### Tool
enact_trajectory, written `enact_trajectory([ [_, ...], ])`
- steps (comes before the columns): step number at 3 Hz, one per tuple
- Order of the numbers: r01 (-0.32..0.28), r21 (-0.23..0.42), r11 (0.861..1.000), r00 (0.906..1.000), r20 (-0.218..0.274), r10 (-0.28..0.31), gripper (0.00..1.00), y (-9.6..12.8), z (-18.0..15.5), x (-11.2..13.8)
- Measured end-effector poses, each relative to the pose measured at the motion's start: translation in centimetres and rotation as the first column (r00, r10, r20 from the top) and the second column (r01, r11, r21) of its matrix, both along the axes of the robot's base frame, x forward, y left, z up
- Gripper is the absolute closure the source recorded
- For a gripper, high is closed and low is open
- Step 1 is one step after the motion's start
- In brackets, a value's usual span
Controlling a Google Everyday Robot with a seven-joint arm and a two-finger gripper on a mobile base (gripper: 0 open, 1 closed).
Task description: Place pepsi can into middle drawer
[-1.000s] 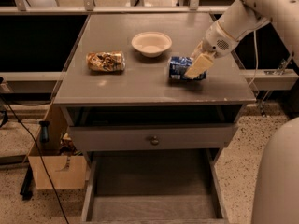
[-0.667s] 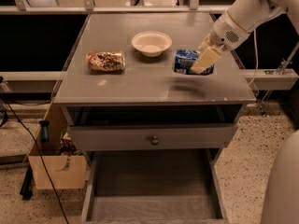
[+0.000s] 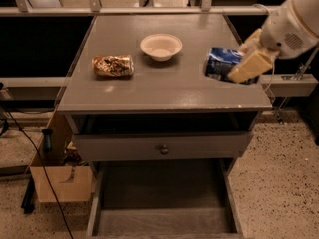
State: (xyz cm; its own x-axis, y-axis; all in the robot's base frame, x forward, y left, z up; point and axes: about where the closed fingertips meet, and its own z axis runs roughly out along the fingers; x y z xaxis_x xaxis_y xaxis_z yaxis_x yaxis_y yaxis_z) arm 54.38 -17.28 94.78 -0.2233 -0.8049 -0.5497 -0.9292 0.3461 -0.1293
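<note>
Here, over the cabinet (image 3: 164, 86), the pincer (image 3: 240, 66) clamps the pepsi can (image 3: 220, 63), which juts leftward.

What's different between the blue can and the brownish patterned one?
Colour: the pepsi can is blue with white lettering; the patterned can is brown, gold and white. State: the pepsi can is gripped in the pincer at the right edge of the table; the patterned can lies free on the left of the table top. Both are small drink cans, and neither stands upright.

High front view; jaws upper right
</note>
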Motion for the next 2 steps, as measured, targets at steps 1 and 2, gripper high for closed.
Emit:
enact_trajectory([
  [1, 0.038, 0.026, 0.999, 0.9974, 0.060, -0.040, 1.00, 0.4, 1.5, -6.4],
  [2, 0.060, 0.048, 0.997, 0.9954, 0.073, -0.063, 1.00, 1.7, 0.5, -12.2],
])
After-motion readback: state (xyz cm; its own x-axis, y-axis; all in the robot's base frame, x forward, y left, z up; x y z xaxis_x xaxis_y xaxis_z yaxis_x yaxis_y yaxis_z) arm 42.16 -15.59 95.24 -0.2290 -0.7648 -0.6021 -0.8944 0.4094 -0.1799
